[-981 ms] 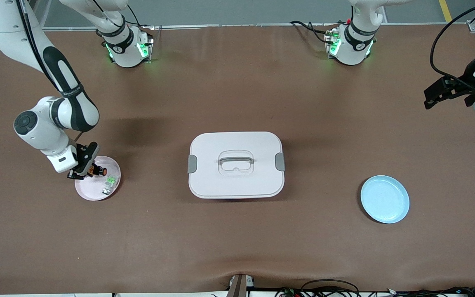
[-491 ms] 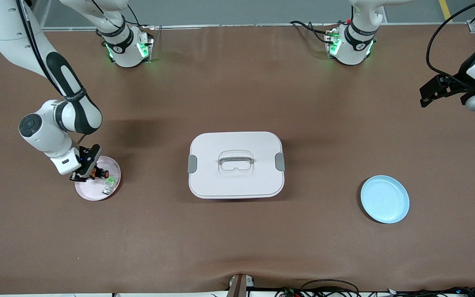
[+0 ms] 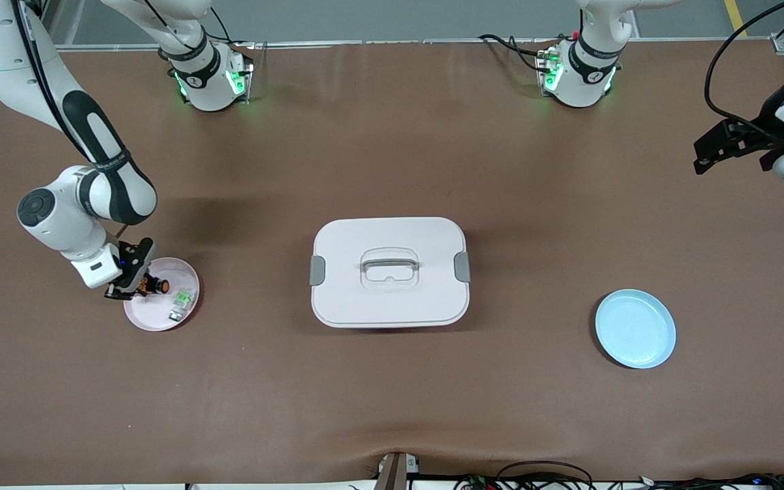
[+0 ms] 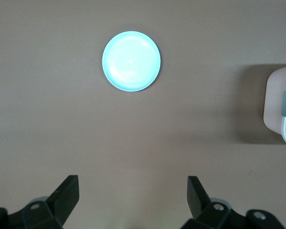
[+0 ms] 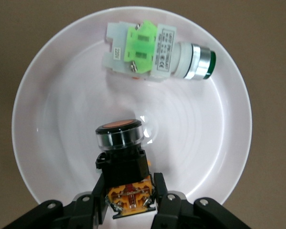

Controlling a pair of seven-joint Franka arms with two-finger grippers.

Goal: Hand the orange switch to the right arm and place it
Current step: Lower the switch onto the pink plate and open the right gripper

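The orange switch (image 3: 154, 285) has a black body and a round orange cap, and it shows close up in the right wrist view (image 5: 121, 143). My right gripper (image 3: 137, 288) is shut on its orange base, seen in the right wrist view (image 5: 130, 193), and holds it low over the pink plate (image 3: 158, 314), whose rim shows in the right wrist view (image 5: 47, 71). I cannot tell whether the switch touches the plate. My left gripper (image 3: 705, 158) is open and empty in the left wrist view (image 4: 133, 193), and waits high over the left arm's end of the table.
A green-and-white switch (image 3: 182, 299) lies on the pink plate, beside the orange one (image 5: 152, 52). A white lidded box (image 3: 389, 272) stands mid-table. A light blue plate (image 3: 635, 329) lies toward the left arm's end and shows in the left wrist view (image 4: 131, 61).
My right gripper has shifted a little toward the right arm's end of the table with the orange switch in it. My left gripper has drifted slightly.
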